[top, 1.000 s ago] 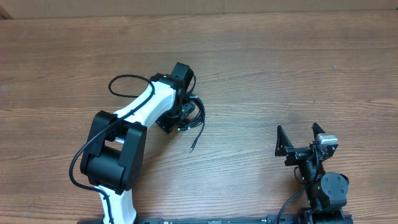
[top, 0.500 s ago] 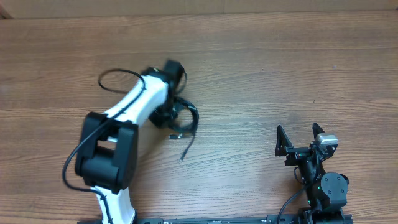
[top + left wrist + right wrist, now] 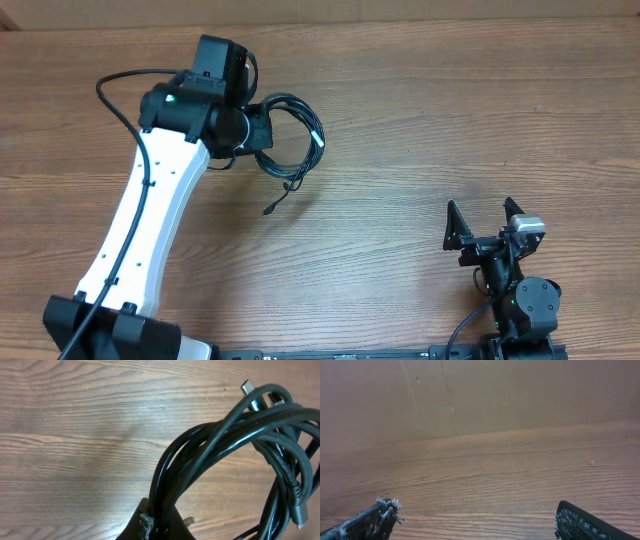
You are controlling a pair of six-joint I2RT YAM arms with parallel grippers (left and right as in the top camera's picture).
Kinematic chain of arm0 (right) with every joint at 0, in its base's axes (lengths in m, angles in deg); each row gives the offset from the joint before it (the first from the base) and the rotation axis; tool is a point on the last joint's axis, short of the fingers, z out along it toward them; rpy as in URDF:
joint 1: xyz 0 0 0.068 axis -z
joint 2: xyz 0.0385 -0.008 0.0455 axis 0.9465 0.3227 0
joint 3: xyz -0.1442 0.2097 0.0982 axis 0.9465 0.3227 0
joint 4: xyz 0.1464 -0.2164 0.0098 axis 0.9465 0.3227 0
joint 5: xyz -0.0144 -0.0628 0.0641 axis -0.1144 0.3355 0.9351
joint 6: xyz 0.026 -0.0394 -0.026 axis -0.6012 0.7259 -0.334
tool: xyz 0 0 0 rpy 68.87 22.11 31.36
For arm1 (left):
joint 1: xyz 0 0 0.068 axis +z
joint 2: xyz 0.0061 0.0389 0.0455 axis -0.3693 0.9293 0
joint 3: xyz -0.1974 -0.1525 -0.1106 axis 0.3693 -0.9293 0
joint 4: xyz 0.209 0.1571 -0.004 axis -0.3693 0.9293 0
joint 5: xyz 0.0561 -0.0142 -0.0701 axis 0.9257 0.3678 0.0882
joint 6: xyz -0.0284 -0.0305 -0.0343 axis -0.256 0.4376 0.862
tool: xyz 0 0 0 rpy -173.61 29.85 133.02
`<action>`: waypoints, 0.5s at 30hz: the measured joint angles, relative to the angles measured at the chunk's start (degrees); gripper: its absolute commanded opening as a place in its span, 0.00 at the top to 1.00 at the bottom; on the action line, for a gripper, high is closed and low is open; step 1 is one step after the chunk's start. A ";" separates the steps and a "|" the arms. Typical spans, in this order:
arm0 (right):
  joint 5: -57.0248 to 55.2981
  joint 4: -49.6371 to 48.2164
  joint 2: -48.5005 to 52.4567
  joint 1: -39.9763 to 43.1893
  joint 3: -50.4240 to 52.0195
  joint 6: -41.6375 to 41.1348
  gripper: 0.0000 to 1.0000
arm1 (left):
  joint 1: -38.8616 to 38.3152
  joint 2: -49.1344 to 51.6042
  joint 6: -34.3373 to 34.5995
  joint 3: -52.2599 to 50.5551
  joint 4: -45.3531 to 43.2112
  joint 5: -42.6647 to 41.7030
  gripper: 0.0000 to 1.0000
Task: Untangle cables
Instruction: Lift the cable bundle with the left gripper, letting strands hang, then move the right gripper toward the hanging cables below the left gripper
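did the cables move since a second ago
Yes. The cables, held in the shut left gripper, went toward the far edge of the table and slightly left, farther from the parked right gripper.

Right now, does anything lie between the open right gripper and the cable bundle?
Nothing visible does. Only bare tabletop separates the right gripper from the cables, which the left gripper is clamped on.

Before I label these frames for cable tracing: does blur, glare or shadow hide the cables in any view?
Overhead: sharp, evenly lit, cables clear at the shut left gripper. Left wrist: cables close up, slight sheen, faint shadow on the table. Right wrist: soft and dim, open right gripper only, no cables.
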 measured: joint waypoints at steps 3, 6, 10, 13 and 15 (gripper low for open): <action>3.65 -0.50 0.00 0.00 0.00 -6.40 0.00 | 0.00 -0.39 -3.74 0.00 1.07 -0.50 0.96; 11.04 -1.38 0.00 0.00 0.00 -17.25 0.00 | 0.00 -0.42 -6.75 0.00 2.21 -0.74 0.96; 18.60 -1.55 0.00 0.00 0.00 -28.50 0.00 | 0.00 -0.42 -8.68 0.00 2.89 -0.87 0.96; 21.88 -1.66 0.00 0.00 0.00 -32.28 0.00 | 0.00 -0.42 -9.27 0.00 2.91 -0.96 0.96; 23.78 -1.07 0.00 0.00 0.00 -31.91 0.01 | 0.00 -0.42 -9.60 0.00 2.95 -1.16 0.96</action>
